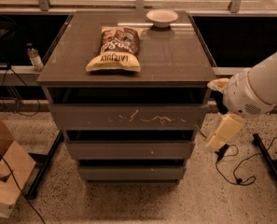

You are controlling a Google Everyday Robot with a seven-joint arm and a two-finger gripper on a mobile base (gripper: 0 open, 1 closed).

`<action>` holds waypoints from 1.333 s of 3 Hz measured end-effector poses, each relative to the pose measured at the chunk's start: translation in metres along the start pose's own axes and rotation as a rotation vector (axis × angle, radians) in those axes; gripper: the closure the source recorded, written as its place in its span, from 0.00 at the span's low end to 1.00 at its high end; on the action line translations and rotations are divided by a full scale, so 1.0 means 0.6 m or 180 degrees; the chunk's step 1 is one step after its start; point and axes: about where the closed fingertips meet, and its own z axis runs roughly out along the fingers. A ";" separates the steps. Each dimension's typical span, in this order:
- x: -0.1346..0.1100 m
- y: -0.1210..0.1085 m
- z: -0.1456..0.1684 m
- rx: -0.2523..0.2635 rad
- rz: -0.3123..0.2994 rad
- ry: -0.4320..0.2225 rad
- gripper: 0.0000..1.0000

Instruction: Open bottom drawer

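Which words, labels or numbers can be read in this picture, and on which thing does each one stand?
Chip bag: printed words, upside down to the camera, too blurred to read.
Small bottle: label too small to read.
Bowl and bottom drawer: no text.
Claw, right of the cabinet beside the drawers: no text seen.

Jaws right of bottom drawer point(131, 173)

One cam only. Sits high in front of the cabinet point(58, 125), near side, faces far & tilts down; mid-range, so whole tabletop point(175, 55) & all three drawer fronts point(128, 149) fit in frame. Gripper point(223, 135) shows at right, just beside cabinet's right edge, approx middle-front level.
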 end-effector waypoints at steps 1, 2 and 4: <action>0.000 0.000 0.000 -0.0001 -0.0001 0.0001 0.00; 0.027 0.021 0.063 -0.0076 0.0029 -0.0132 0.00; 0.130 0.084 0.238 -0.0439 0.0328 -0.0444 0.00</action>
